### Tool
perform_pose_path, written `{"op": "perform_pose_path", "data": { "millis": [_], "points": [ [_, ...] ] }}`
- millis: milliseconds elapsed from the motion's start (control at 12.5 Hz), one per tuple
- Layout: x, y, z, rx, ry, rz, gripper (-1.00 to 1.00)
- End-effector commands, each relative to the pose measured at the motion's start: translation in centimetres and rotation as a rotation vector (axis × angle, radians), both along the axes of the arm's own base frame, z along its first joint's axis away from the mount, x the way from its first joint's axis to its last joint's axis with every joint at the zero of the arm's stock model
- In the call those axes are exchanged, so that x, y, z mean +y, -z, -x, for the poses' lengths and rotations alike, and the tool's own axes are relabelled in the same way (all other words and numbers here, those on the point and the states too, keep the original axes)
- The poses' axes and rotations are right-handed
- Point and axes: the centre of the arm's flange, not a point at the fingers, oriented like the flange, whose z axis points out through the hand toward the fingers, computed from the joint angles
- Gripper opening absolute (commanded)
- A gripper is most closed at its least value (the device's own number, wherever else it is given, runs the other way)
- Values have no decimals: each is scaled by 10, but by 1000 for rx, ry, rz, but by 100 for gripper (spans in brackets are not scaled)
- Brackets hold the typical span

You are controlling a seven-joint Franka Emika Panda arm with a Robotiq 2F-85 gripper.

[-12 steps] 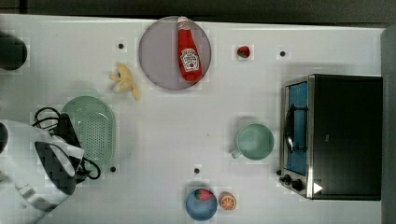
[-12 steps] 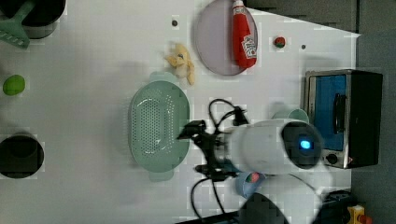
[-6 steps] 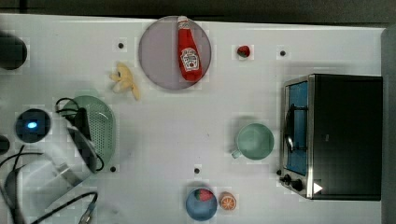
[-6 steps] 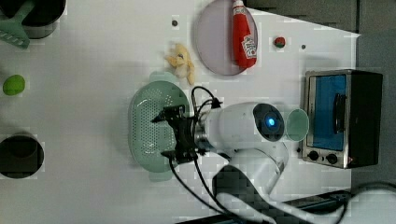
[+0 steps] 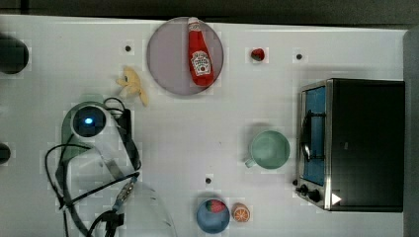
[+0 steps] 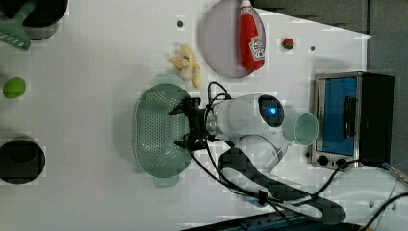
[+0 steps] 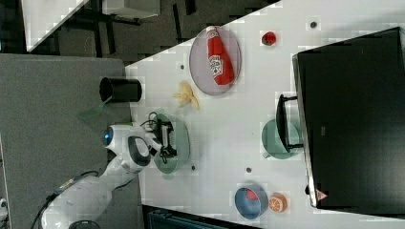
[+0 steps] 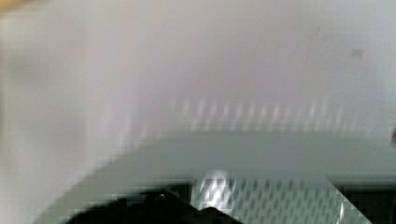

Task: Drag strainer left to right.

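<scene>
your gripper (image 6: 185, 124) is directly over the strainer (image 6: 156, 130), above the long side of its rim nearest the arm, with the two fingers spread apart along that edge and nothing held between them. whether the fingertips already touch the rim, you cannot tell from these pictures. the strainer itself lies just under and beyond the gripper, near the table (image 5: 197, 133) edge on the top view's left, so i judge the drag is not started: all the way to the right is left to do. the arm reaches out low and almost level, with the wrist bent down and cables looping beside it. a little farther from the gripper is the yellow toy (image 6: 186, 63), then the plate (image 6: 219, 43) with the ketchup bottle (image 6: 250, 38). well apart on the other side stand the mug (image 5: 269, 149) and the toaster oven (image 5: 353, 143).
</scene>
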Motion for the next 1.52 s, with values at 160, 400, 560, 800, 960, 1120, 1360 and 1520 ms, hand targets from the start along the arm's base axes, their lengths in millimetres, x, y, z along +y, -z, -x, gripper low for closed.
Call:
{"op": "perform_pose_path", "data": {
  "millis": [160,400,560,800,960,1120,1360,1520],
  "points": [
    [-9,-8,-5,-24,46,26,100],
    [-47,-10,-11,-41,94,64,100],
    [-73,-13,-7,-41,119,94,100],
    [-113,-16,-1,-38,126,129,100],
    [-143,-16,0,-38,104,144,100],
    [-174,-17,-3,-43,104,158,100],
    [-223,-15,-7,-46,94,177,100],
    [-254,-14,-10,-47,65,186,100]
  ]
}}
